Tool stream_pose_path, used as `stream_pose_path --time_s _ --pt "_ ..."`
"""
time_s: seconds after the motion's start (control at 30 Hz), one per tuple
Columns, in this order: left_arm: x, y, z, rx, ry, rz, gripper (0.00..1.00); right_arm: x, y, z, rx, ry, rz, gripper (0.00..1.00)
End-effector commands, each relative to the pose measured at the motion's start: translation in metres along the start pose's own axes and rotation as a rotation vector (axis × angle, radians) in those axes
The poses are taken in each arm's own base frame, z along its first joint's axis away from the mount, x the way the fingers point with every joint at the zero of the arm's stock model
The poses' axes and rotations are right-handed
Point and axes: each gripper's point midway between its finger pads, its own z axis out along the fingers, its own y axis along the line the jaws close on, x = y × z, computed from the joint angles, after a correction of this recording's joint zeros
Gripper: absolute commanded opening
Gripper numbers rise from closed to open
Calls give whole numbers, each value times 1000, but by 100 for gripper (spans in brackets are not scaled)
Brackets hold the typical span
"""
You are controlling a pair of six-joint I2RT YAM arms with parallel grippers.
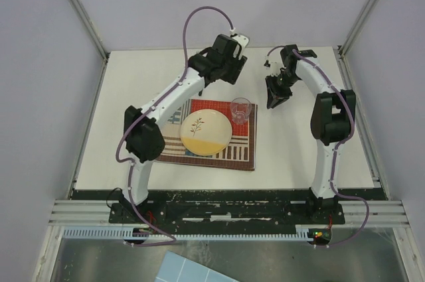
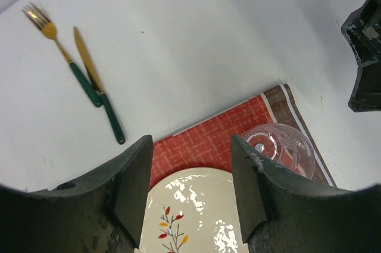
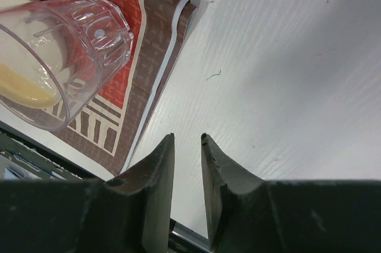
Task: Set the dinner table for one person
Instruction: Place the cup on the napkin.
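The white dinner table (image 1: 299,149) (image 2: 208,38) (image 3: 286,56) carries a striped red placemat (image 1: 242,152) (image 2: 202,140) (image 3: 155,38). On it lies a cream plate (image 1: 206,133) (image 2: 190,211) with a leaf sprig, and a clear glass (image 1: 240,109) (image 2: 280,149) (image 3: 59,56) stands at its back right corner. My left gripper (image 1: 222,70) (image 2: 190,146) hangs open over bare table behind the mat, holding nothing. A fork (image 2: 56,38) and knife (image 2: 98,86), green-handled, lie on bare table beyond the mat, hidden in the top view. My right gripper (image 1: 275,96) (image 3: 187,137), narrowly open and empty, hovers right of the glass.
Metal frame rails (image 1: 226,212) run along the near edge where both arm bases are bolted. White walls enclose the table on the left, back and right. A pale blue tiled sheet (image 1: 192,272) lies below the front rail.
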Motion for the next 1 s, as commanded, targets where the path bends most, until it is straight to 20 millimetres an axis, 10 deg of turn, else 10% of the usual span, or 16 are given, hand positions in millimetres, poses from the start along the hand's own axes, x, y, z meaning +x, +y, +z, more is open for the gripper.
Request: stream_pose_path --time_s 0.0,0.4,0.97 --pt "-17 41 -40 -109 -64 30 61 -6 4 -2 -25 -13 5 32" --pt "139 192 -29 -250 259 -220 54 -7 -4 20 -34 54 50 31" --pt "204 211 -33 -248 353 -298 51 -34 17 57 -259 65 134 38"
